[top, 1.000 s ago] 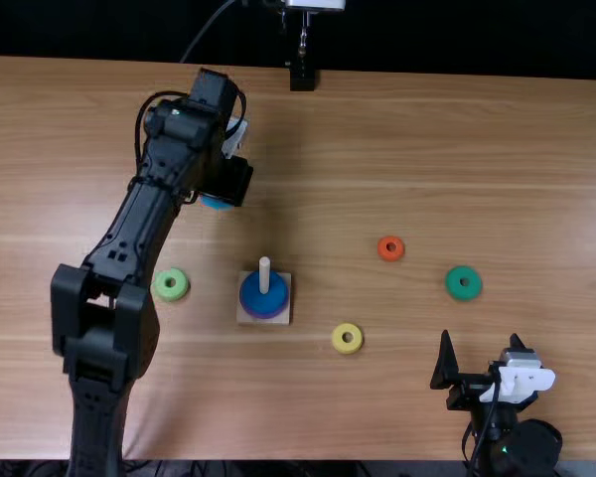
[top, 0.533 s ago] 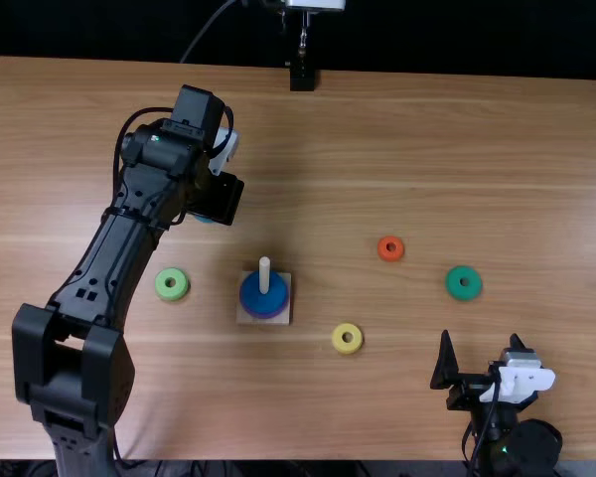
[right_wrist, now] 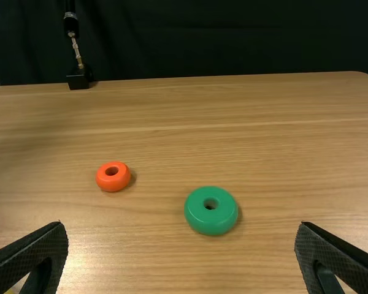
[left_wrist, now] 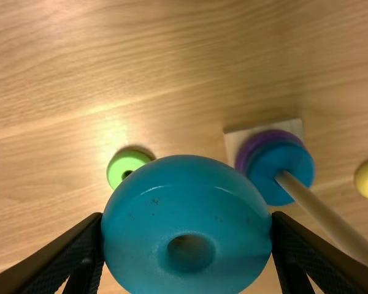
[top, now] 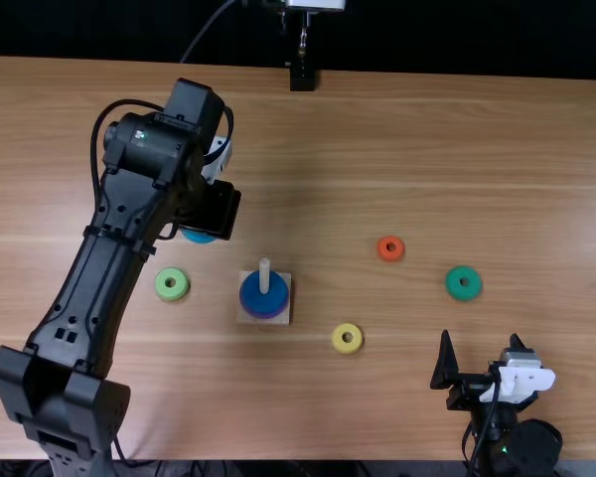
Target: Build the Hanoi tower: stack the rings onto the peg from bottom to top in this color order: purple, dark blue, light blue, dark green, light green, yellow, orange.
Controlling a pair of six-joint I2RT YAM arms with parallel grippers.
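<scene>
I have my left hand closed only as far as the light blue ring lets it: one finger at each side of the rim, nothing across the hole. That grip suits the job, since the hole must stay free for the peg to pass through. My right hand is spread wide with nothing in it, beside the near edge of the table, where it leaves the tower room.

The base lies flat, with the peg standing up from it to keep the rings centred. Purple is on it at the bottom, and dark blue sits on top of purple, around the peg; so I judge light blue to be rightly next. I take it to be off the table, beyond the base and to its left, and I would bring it over the peg, level, before letting go. If it came in tilted, it could catch on the tip.

Dark green lies on my right side, well apart from the tower, easiest for my right hand. Light green is left of the base, yellow near it on the right, and orange farther off, flat, holes up, ready for later turns.
</scene>
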